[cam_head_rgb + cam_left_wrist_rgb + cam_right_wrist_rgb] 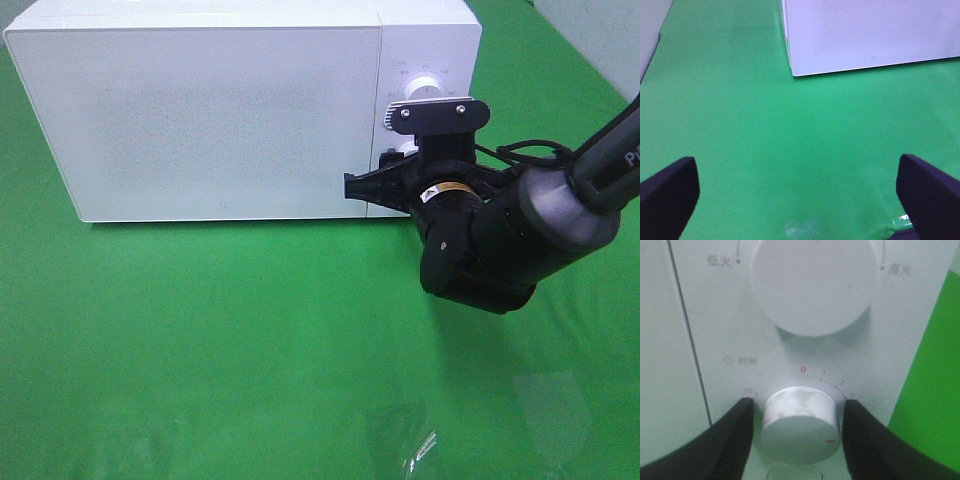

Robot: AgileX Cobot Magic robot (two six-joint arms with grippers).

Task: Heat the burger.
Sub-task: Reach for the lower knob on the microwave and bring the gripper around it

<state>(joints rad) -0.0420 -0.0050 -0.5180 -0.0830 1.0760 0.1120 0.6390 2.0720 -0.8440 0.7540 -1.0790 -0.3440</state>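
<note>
As viewed from on high, microwave (200, 110): the door is seen shut. No burger is shown on the green cloth (250, 350), so it is judged to sit inside, behind the door and just aside of the right gripper (385, 185), which is held at the control panel (440, 50).
Left wrist, left gripper (796, 164): its fingers are spread wide over bare cloth with nothing between them. No burger is shown.
Right wrist, timer knob (799, 422): it is flanked closely by the black fingers (735, 435). Whether contact is made cannot be told.
Right wrist, power dial (812, 285): it is left clear of the fingers.
Step in hand: setting the timer is judged to be next. The knob should be squeezed squarely and centred, then the wrist rolled about the knob's axis, clockwise off the red zero (802, 369), without the panel being pushed.
</note>
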